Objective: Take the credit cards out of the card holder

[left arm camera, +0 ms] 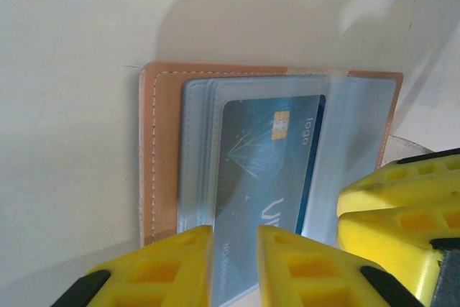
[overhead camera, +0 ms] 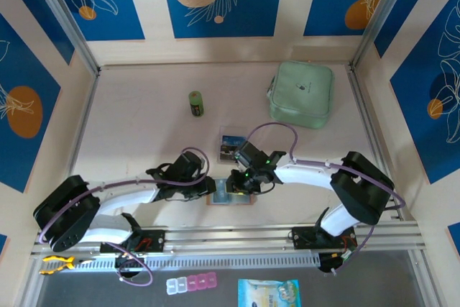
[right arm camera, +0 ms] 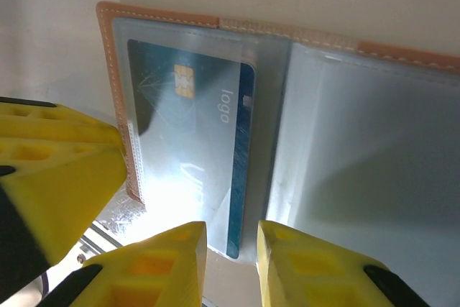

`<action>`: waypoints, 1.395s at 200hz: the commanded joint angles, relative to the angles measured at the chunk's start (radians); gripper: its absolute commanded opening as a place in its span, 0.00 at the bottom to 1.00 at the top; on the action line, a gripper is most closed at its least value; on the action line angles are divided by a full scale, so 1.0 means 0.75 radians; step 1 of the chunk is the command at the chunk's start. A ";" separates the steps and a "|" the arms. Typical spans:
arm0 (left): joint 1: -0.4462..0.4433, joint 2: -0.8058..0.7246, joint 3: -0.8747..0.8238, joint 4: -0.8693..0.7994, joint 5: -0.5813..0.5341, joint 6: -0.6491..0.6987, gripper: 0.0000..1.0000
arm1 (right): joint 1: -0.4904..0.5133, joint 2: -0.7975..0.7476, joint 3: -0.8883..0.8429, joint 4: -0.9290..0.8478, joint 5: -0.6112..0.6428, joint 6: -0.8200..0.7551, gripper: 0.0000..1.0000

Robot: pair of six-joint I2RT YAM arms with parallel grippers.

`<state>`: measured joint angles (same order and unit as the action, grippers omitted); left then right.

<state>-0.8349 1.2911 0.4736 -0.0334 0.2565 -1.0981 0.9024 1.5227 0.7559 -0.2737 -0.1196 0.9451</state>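
Card holder (overhead camera: 244,200) lies open and flat on the table (overhead camera: 144,134), close to the near edge and midway between your two arms. In the left wrist view the card holder (left arm camera: 159,156) shows its salmon border with white stitching and a stack of clear pockets on top.

One credit card (left arm camera: 262,170) sits inside a clear pocket. It is blue-teal with a gold chip and the word "logo". Its lower end runs out of the pocket toward your left fingers.

Your left gripper (left arm camera: 235,235) is over that lower end, jaws narrow, and the card's edge shows in the slit between them. You cannot tell from here whether the pads are actually clamping it.

Your right gripper (right arm camera: 231,229) is at the holder's (right arm camera: 111,62) middle fold. Its jaws are also narrow, and the corner of the credit card (right arm camera: 194,134) and the pocket edge lie in the gap. Whether it grips is not readable either.

From above, the left gripper (overhead camera: 214,186) and right gripper (overhead camera: 237,181) sit just beside each other over the holder, nearly touching.

Cards, blue and dark, lie in a clear plastic container just beyond the grippers.

Further back are a small green cylinder (overhead camera: 195,103), standing upright, and a mint-green pouch (overhead camera: 302,93) at the far right.
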 commanded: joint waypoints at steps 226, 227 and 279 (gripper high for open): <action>0.011 0.030 -0.067 0.000 0.034 -0.045 0.19 | 0.017 0.152 0.137 -0.085 0.055 -0.027 0.27; 0.012 0.028 -0.067 0.000 0.034 -0.046 0.19 | 0.018 0.153 0.136 -0.086 0.056 -0.027 0.27; 0.013 -0.004 -0.080 -0.018 0.022 -0.055 0.19 | 0.017 0.144 0.136 -0.136 0.090 -0.041 0.26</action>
<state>-0.8333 1.3029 0.4328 0.0055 0.2798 -1.1286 0.9100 1.6253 0.8364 -0.3153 -0.0784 0.9321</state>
